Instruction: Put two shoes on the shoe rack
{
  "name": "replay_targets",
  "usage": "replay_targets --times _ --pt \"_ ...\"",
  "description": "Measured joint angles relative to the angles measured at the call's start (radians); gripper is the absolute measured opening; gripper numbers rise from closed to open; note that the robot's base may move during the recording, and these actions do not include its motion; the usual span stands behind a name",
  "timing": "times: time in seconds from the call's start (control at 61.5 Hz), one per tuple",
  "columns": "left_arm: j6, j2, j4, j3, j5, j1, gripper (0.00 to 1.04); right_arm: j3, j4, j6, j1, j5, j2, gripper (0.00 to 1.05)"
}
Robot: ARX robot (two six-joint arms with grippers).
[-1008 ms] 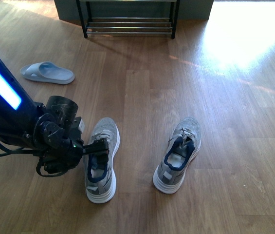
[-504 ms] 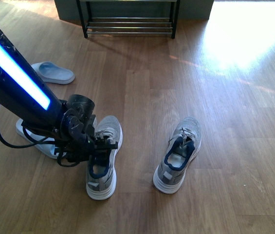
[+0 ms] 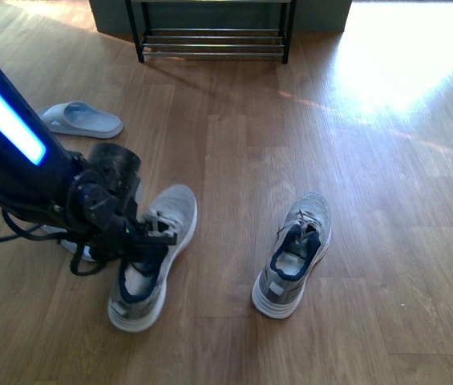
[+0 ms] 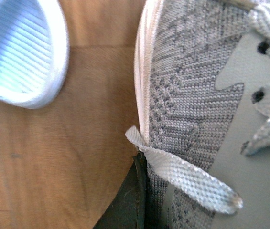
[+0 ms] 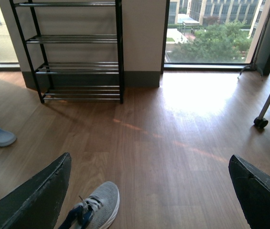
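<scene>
Change: in half a second the gripped sneaker (image 3: 166, 212) has swung. Its heel is now out toward the left and nearer the robot, and its toe slants toward the far right, where before it lay almost straight.
Cause: the left arm (image 3: 10, 136) has pulled back and to the left, and the shoe has gone with it.
Meaning for the task: I take this as the pick having caught. The shoe follows the arm, so the carry to the rack can start, though I cannot tell whether the sole has left the floor (image 3: 234, 160).
Left end effector (image 3: 152, 239): it sits low at the navy collar. In the wrist view one dark finger (image 4: 130, 200) presses the knit sidewall just under a loose lace (image 4: 187, 176). I read it as closed on the collar wall, but the other finger is hidden.
Left arm pose: it reaches down steeply from the left, its light strip lit and its wrist bent over the shoe's opening.
Right end effector (image 5: 149, 160): its fingers are spread wide with nothing between them, and it is held high facing the rack.
Second sneaker (image 3: 298, 257): it rests flat on the floor, well apart to the right and untouched.
Shoe rack (image 3: 210, 44): it stands at the far edge of the floor against the wall, and its visible bars are bare.
Bystander: a pale slide sandal (image 3: 78, 119) lies off to the left, clear of the path.
Progress: neither shoe is on the rack yet.
</scene>
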Motion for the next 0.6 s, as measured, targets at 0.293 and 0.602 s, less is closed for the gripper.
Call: replay_targets --times 0.293,0.602 --pt "0.021 -0.599 0.343 -0.492 -0.258 0.106 0.06 0.0 0.0 0.0 0.0 0.0 0.0 0.96" --pt "0.034 -1.215 0.372 -1.005 -0.372 0.069 0.06 0.0 0.0 0.0 0.0 0.0 0.0 0.96"
